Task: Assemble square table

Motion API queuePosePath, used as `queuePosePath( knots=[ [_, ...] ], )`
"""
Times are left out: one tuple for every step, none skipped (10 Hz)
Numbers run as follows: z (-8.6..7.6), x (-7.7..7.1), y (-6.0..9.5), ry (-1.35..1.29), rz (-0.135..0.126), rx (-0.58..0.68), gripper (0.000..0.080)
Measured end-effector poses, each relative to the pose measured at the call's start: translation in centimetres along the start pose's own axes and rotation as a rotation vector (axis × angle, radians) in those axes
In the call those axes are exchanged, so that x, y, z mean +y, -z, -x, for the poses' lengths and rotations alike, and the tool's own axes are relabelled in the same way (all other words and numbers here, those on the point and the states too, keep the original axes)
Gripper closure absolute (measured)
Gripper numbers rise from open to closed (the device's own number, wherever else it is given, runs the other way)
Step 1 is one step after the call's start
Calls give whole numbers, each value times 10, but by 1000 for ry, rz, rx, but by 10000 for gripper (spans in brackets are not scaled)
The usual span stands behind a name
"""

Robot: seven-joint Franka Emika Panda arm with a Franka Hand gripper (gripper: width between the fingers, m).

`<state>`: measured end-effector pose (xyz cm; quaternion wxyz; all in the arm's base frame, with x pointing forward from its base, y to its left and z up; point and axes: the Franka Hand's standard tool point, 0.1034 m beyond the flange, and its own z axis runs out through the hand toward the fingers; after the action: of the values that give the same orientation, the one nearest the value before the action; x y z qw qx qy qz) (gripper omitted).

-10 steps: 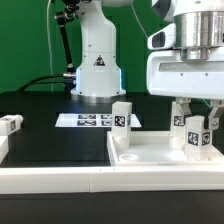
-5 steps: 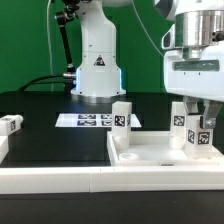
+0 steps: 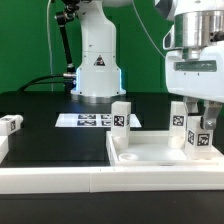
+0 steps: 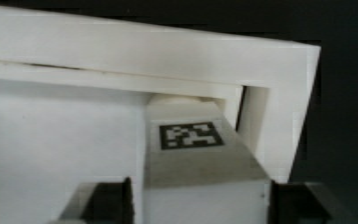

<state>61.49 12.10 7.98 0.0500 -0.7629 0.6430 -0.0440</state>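
Gripper stands over the slab's corner at the exterior view's right, its fingers straddling an upright leg seated there. In the wrist view a light sliver shows between the left finger and the leg's side, almost none at the right finger, so the jaws appear partly open and just clear of the part, though the blur leaves it uncertain whether they touch; no firm hold can be confirmed. The slab lies recessed face up on the black tabletop, pressed against the border wall in the foreground. A second leg stands at the slab's far corner toward the exterior view's left, a third behind the gripper, and a loose leg lies well apart at the exterior view's left edge. The marker board sits beyond the slab. Parts look to be rigid, light plastic with smooth faces, likely slippery under hard pads. Recommended hold on a leg is across two opposite flat sides, near its upper half, kept square so it does not twist. The slab is judged too wide to grasp across; its raised rim is the only purchase, and pushing it against the wall would steady it.
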Motion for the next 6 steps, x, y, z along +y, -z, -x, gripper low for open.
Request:
queuePosePath(
  knots=[
    [0,0,0,55,2,0,304],
    [0,0,0,184,2,2,304],
    [1,0,-1,278,3,3,184],
    [2,1,-2,356,4,3,160],
    [2,1,-2,473,5,3,152],
    [2,1,-2,558,5,3,152]
  ],
)
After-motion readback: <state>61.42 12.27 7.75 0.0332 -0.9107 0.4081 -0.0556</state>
